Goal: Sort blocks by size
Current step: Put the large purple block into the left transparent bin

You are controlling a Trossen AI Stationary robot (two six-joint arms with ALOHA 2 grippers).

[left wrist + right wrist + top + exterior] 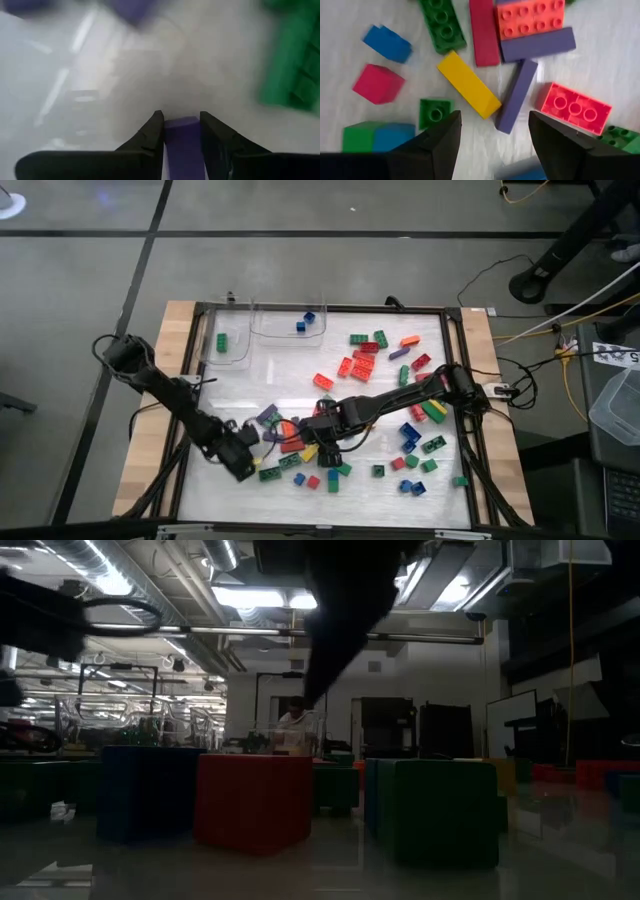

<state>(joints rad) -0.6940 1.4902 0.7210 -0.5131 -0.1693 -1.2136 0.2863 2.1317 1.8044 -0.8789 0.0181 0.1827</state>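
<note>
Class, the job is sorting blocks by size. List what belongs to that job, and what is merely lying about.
Belongs to the job:
- loose blocks on the white mat
- purple block in the left pincer
- clear bins holding sorted blocks
- right pincer, open over the pile

Lying about:
- cables beside the table

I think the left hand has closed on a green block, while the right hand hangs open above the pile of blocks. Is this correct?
Only the colour is wrong. The block between the fingers of the left hand is purple, not green; the left wrist view shows it. The rest holds: the right hand hangs open above the pile of blocks.
</note>
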